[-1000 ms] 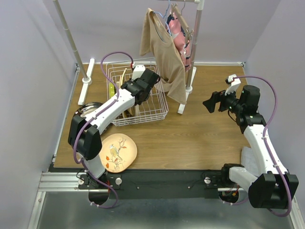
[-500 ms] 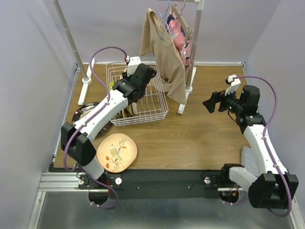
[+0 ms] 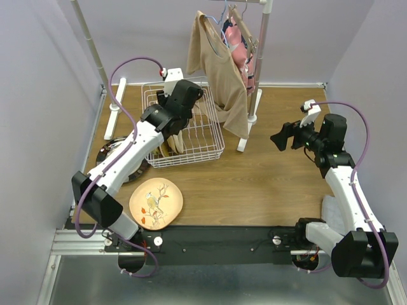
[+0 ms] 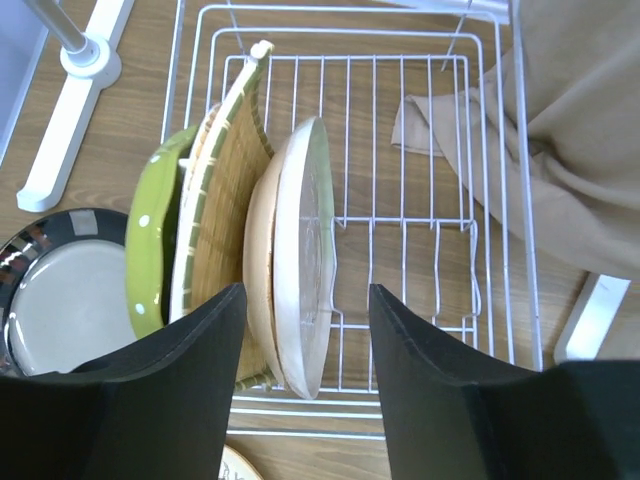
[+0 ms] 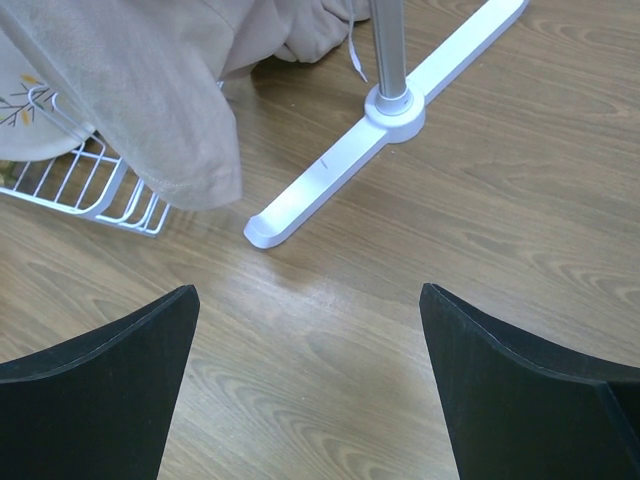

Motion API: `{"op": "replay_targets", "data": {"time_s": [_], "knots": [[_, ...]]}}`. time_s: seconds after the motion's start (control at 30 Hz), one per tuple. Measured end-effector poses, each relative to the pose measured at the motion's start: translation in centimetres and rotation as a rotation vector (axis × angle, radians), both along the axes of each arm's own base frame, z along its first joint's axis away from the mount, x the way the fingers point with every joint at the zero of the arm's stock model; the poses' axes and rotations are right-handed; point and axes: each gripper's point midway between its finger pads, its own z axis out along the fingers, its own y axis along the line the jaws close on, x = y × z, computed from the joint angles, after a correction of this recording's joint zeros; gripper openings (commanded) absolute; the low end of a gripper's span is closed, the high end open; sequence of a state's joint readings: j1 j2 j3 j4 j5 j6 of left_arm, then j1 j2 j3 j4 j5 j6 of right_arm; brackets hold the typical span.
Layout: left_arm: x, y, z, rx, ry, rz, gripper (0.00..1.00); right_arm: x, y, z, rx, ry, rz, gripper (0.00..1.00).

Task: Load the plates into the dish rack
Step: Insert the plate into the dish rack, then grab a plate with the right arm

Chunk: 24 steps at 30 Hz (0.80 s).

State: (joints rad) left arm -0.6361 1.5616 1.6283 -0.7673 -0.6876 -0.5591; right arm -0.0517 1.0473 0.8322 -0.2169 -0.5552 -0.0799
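Several plates stand racked; two lie flat on the bench.
Your left pincer hangs with jaws apart, straddling the cream-green plate without touching it. That plate stands on edge beside the woven plate and lime plate, so the dish rack at the bench's far left corner likely bears it alone. Your right pincer gapes empty near the right edge. The bird plate by the near edge and the dark-rimmed plate at the left edge are not yet loaded.

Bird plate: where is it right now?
Top view: the bird plate lies flat at the near-left edge of the table, in front of the dish rack and just right of the dark-rimmed plate.
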Motion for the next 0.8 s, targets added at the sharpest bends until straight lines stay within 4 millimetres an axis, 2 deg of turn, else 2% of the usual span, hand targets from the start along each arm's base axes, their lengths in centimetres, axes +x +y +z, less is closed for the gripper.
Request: {"op": "replay_targets", "data": {"time_s": [0.07, 0.2, 0.27, 0.4, 0.57, 0.8], "knots": [[-0.3, 0.2, 0.9, -0.004, -0.018, -0.006, 0.65, -0.2, 0.3, 0.0, 0.001, -0.002, 0.02, 1.0], [-1.1, 0.8, 3.8, -0.03, -0.089, -0.035, 0.68, -0.8, 1.2, -0.1, 0.001, -0.01, 0.096, 1.0], [-1.9, 1.2, 5.8, -0.061, -0.15, -0.061, 0.7, -1.3, 1.9, -0.1, 0.001, -0.021, 0.157, 1.0], [-3.6, 1.8, 8.0, -0.095, -0.238, -0.128, 0.75, -2.9, 3.3, -0.2, 0.008, -0.03, 0.291, 1.0], [-5.7, 2.4, 9.0, -0.11, -0.309, -0.205, 0.76, -4.9, 4.7, -0.6, 0.007, -0.045, 0.444, 1.0], [-7.8, 3.3, 8.4, -0.098, -0.36, -0.274, 0.76, -7.4, 4.8, -3.3, -0.107, -0.013, 0.645, 1.0]]}}
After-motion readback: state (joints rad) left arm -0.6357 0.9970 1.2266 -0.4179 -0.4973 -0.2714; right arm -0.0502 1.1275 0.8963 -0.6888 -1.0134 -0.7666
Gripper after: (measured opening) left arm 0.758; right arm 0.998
